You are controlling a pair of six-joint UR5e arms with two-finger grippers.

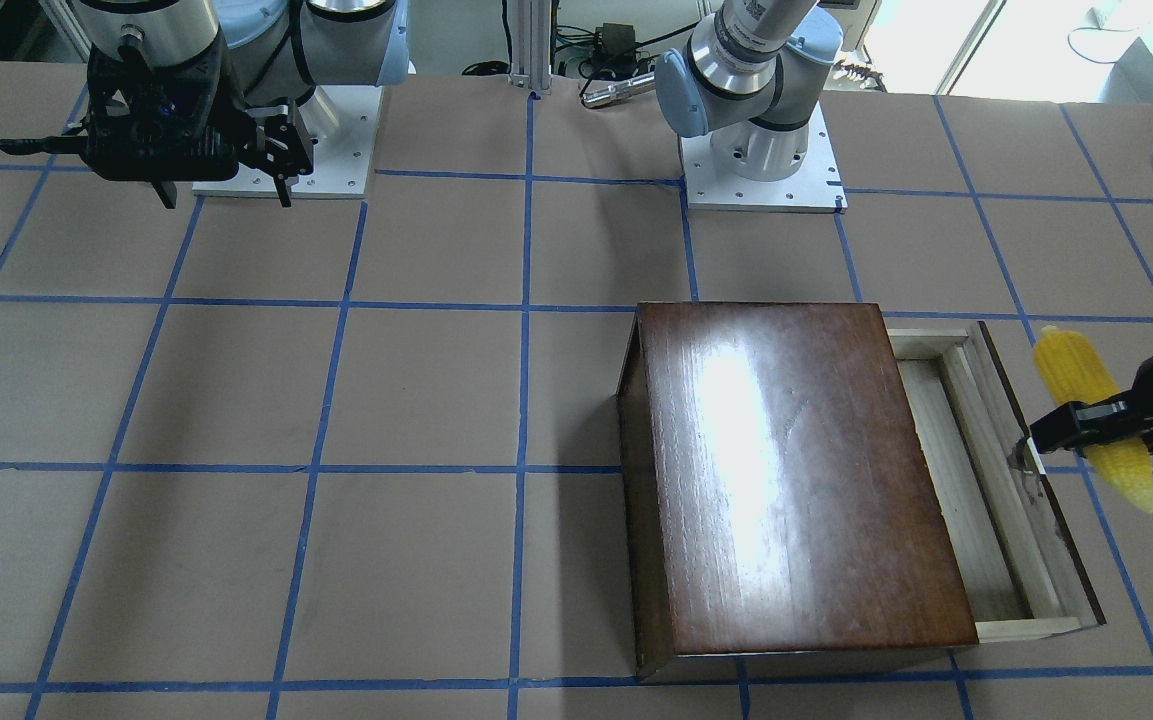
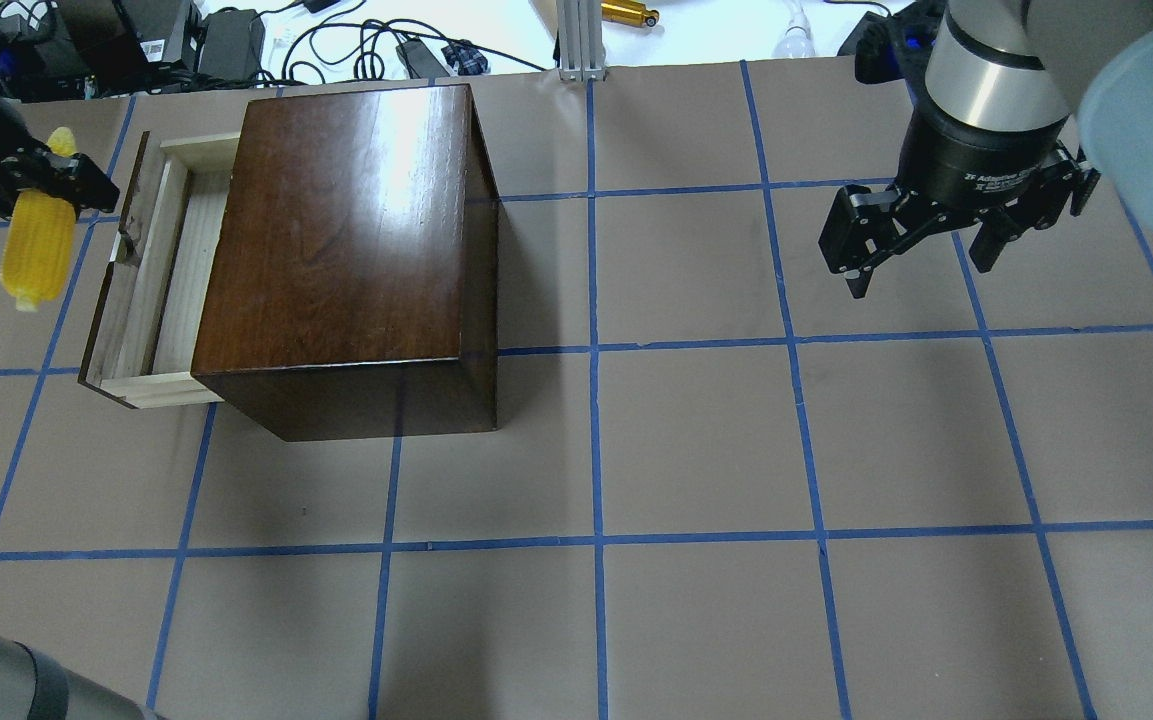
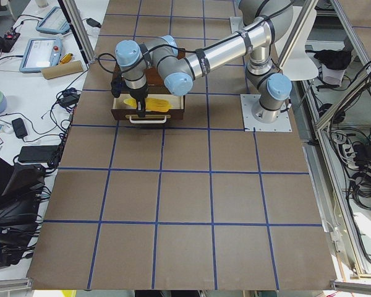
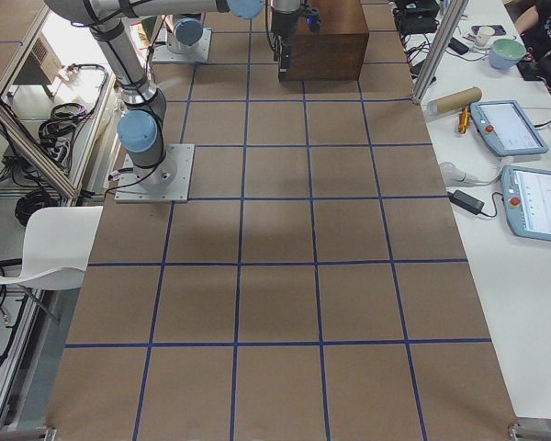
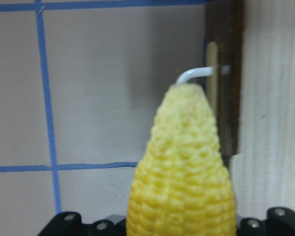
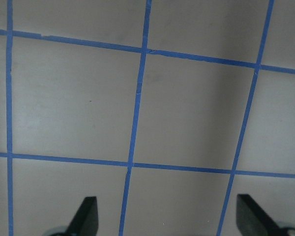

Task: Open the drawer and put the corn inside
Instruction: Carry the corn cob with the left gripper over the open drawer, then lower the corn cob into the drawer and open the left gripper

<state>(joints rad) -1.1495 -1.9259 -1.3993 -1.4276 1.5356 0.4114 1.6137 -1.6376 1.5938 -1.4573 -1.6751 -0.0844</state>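
Just outside the open drawer's front, the left fingers clench the corn above the tabletop; the right fingers hang spread. Best to carry it over the drawer, lower, then release.

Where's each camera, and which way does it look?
Front-facing: across the table, facing the robot; shows left arm, right arm, cabinet.
Overhead: behind the robot, looking forward-down; shows open right gripper, drawer.
Exterior left: table's left end; left arm near.
Exterior right: table's right end; right arm near.
Left wrist: looks past the corn toward the pull.
Right wrist: looks down at table; own fingertips show.
Shared: front-facing and overhead both show the left gripper holding corn outside the drawer.
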